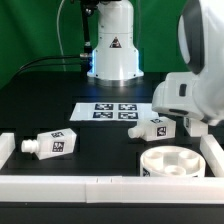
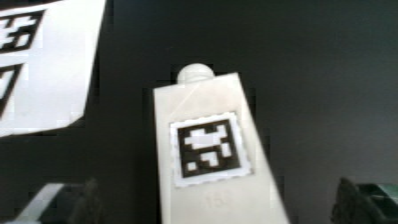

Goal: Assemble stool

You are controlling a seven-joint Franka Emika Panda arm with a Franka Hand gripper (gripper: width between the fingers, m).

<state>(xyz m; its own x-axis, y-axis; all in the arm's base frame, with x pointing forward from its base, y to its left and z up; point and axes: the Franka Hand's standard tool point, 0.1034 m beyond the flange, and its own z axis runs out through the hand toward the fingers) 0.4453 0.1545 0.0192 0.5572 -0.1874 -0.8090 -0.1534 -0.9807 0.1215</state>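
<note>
Found tool spread wide and empty, with dark fingertips showing at either side of the wrist view and no contact on anything. Centred between them, a stool leg lying flat on the black counter, tagged face up, rounded peg end pointing away from the tool. Judged a deliberate line-up: jaws straddling the long sides of the leg, ready to close across its narrow width and clear of the peg needed for the socket. Height above the leg not determinable.

Off to the left, the marker board, apart from the leg. Near the leg in the exterior view, the round seat, sockets up, close to the white border rail; touching or not, cannot tell. Presumably placed there for bracing against insertion loads. Well apart toward the exterior view's left, a second leg on its side, untouched. A third leg near the marker board. No leg fitted to the seat; assembly judged barely begun.
</note>
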